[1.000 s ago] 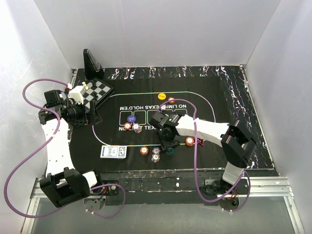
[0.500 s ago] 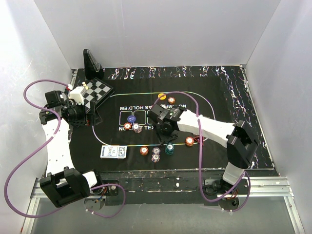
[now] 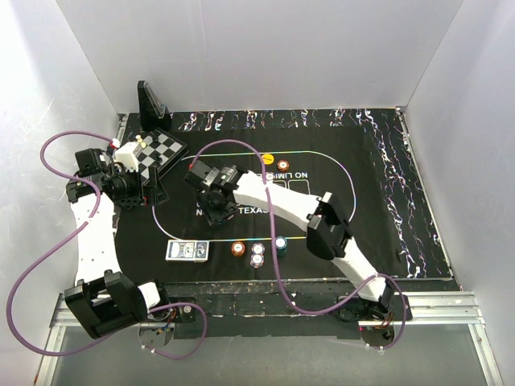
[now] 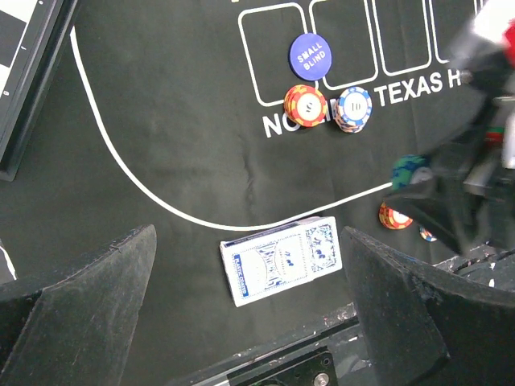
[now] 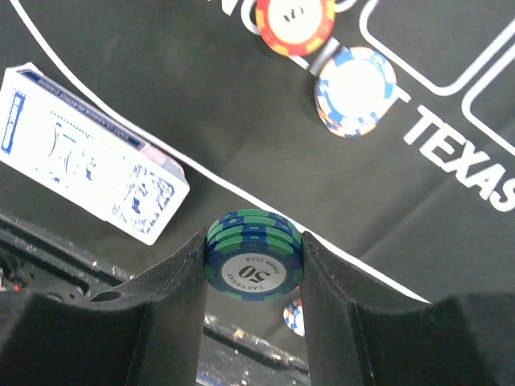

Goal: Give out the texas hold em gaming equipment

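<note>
Right tool clamps a green-and-blue chip stack; left tool stands spread wide.

Left arm bent, jaws wide apart, right arm stretched leftward, jaws gripping chip stack.
</note>
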Motion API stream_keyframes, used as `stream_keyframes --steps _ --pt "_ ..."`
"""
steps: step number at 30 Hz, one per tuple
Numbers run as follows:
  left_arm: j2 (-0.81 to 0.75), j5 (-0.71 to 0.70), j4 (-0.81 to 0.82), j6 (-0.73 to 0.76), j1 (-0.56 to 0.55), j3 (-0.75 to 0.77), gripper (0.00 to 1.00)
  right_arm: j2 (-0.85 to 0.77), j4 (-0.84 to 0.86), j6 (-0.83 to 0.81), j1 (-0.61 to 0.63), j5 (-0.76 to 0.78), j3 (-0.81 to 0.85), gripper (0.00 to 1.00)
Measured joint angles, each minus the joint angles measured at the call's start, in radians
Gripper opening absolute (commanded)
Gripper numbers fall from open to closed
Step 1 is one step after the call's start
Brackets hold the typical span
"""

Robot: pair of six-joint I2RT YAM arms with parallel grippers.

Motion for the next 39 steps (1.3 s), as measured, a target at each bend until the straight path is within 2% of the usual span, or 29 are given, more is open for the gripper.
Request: stream_keyframes --steps 5,17,24,32,39 --pt "0.000 0.000 0.010 0.002 0.000 -0.008 1.00 0.125 0.005 -0.013 0.004 -0.021 0.087 0.38" --pt "0.002 0.004 0.014 0.003 0.000 -0.008 1.00 0.237 0.062 -0.004 -0.001 -0.027 0.141 0.40" --pt "0.003 0.004 0.014 0.003 0.000 -0.008 1.00 0.264 0.095 0.012 -0.001 -0.030 0.153 0.46" --pt "0.004 0.004 0.014 0.008 0.000 -0.008 1.00 0.280 0.114 0.027 -0.001 -0.035 0.154 0.65" --pt "0.004 0.004 0.014 0.007 0.000 -0.008 1.00 0.280 0.119 0.035 -0.001 -0.039 0.156 0.67"
